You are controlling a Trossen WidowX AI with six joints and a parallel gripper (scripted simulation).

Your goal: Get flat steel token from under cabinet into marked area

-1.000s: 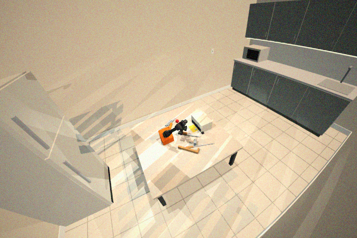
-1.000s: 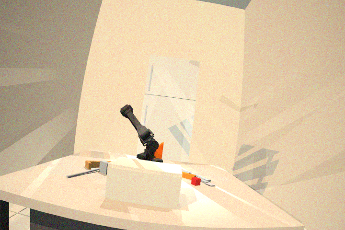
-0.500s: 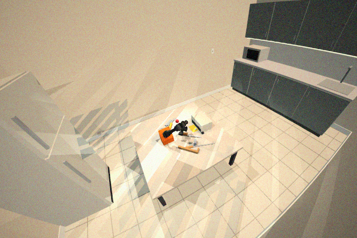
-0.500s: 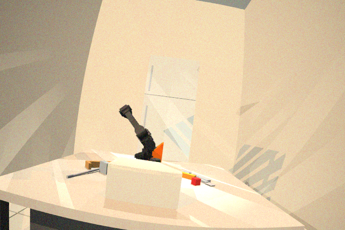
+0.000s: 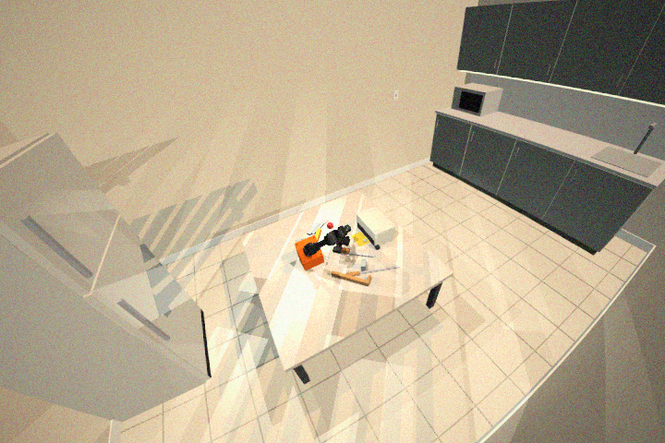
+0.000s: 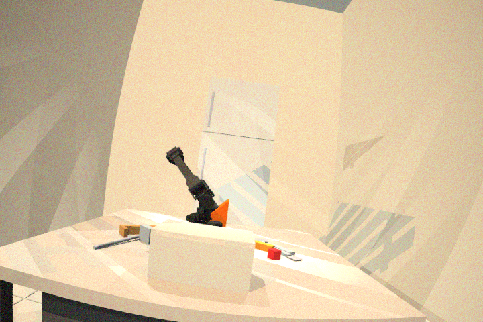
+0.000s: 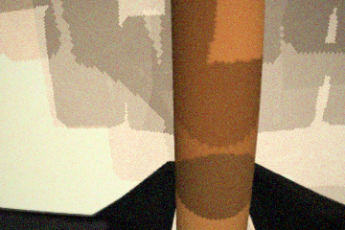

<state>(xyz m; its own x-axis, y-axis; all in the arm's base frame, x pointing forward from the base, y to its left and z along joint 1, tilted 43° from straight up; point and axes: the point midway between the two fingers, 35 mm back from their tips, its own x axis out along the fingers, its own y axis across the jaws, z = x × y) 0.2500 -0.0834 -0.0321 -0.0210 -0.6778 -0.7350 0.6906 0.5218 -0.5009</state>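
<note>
My gripper [image 5: 342, 250] [image 7: 208, 170] is shut on the brown wooden handle [image 7: 218, 96] of a tool, low over the table beside the cabinet's front; a thin steel rod [image 5: 363, 255] runs from it in the top view. In the exterior view the gripper is hidden behind the cabinet. The cream cabinet [image 5: 379, 225] [image 6: 200, 257] stands on the table, with a dark strip along its front bottom. The yellow marked area [image 5: 357, 236] lies in front of it. A small pale patch shows on the yellow; I cannot tell whether it is the steel token. The token is not clearly visible elsewhere.
A wooden L-shaped piece [image 5: 349, 278] [image 6: 123, 231], a long grey rod [image 5: 382, 269] [image 6: 113, 243] and a grey block [image 5: 363, 265] [image 6: 145, 234] lie on one side. A red cube [image 5: 330, 225] [image 6: 274, 253], yellow piece [image 5: 318, 233] [image 6: 263, 245] and metal strips lie on the other.
</note>
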